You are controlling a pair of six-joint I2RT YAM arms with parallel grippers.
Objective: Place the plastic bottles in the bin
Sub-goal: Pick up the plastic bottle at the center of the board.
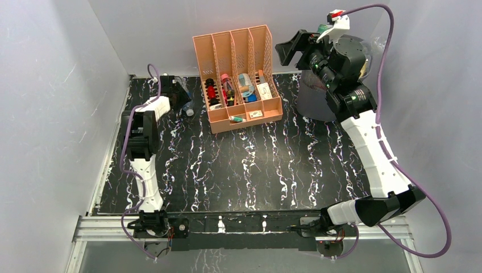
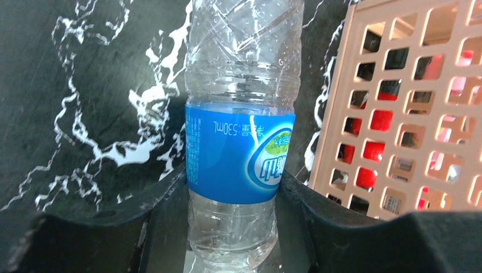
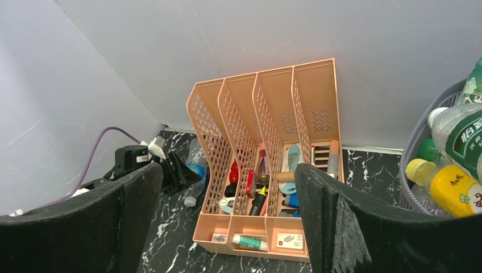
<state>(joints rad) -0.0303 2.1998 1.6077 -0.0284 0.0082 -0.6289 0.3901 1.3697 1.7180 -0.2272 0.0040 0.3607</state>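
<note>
Over at the far left of the desk [image 1: 256, 165], the left tool [image 2: 234, 190] is closed around a clear bottle [image 2: 241, 57], with one black finger against each side of its blue label. The bottle is ribbed, looks empty, and stretches away from the wrist camera low over the black, white-veined surface. I cannot tell whether it rests on that surface or is just clear of it. It is just beside the left wall of the peach organizer [image 1: 239, 54], whose lattice shows red items behind it in the left wrist view. The organizer stands against the back wall, with small red, black and blue things in its four slots and a few more in the low front tray. The right tool [image 1: 294, 48] is held high near the back right, with its fingers spread wide and nothing between them. It points back across the organizer towards the left arm. Beneath and beside the right arm stands the bin [image 3: 410, 153], a dark mesh basket at the far right of the desk, mostly hidden by the arm in the overhead view. Several bottles already lie inside it, among them a yellow bottle [image 3: 455, 190], a clear one with a green label [image 3: 461, 133] and one with a green cap [image 3: 426, 151].
</note>
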